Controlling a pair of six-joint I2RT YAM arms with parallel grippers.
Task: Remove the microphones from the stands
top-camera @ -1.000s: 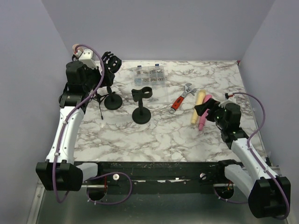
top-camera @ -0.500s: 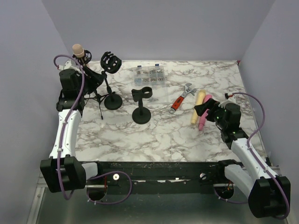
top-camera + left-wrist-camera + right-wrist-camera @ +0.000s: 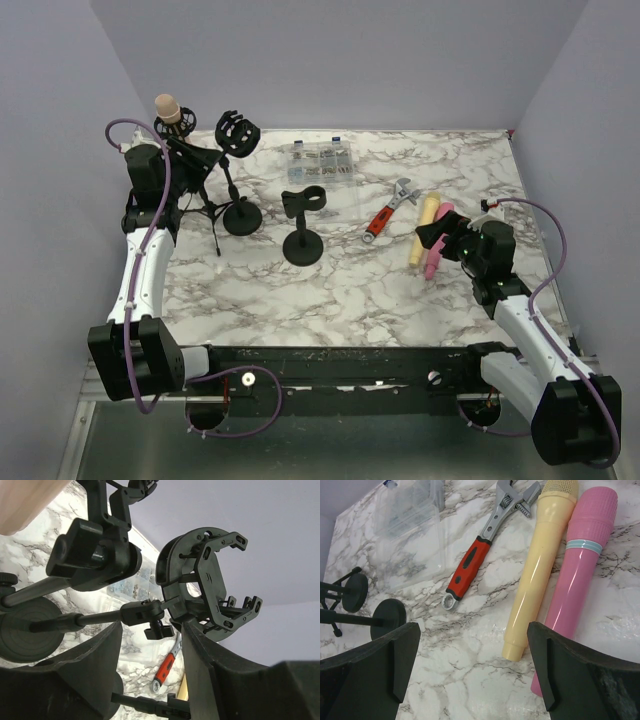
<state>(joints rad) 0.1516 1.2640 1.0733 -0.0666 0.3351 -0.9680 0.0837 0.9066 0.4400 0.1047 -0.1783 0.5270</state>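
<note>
Microphone [image 3: 168, 108] sat upright in the clip [image 3: 95, 555] of the tripod stand [image 3: 213, 232], at the table's [image 3: 400, 290] 10 o'clock corner; not removed yet. Left gripper [image 3: 152, 626] hovered just at the mic's 5 o'clock, fingers apart with nothing between them. In the wrist view the mic body lay off at 10 o'clock, outside the gap, which pointed at the shock-mount stand [image 3: 242, 216] just beside, at the mic's 3 o'clock.

Risks, as judged:
- Closing there would likely catch the shock-mount rod or the clip, not the mic.
- The tripod looked light, so a sideways pull against a tight clip could tip it, and the shock-mount stand with it.
- Mic could slip from a partial pinch and fall.

Right gripper [image 3: 474, 630] was spread wide and empty at the table's 3 o'clock, over the loose yellow microphone [image 3: 540, 570] and pink microphone [image 3: 580, 580], too far away to steady the stand.
</note>
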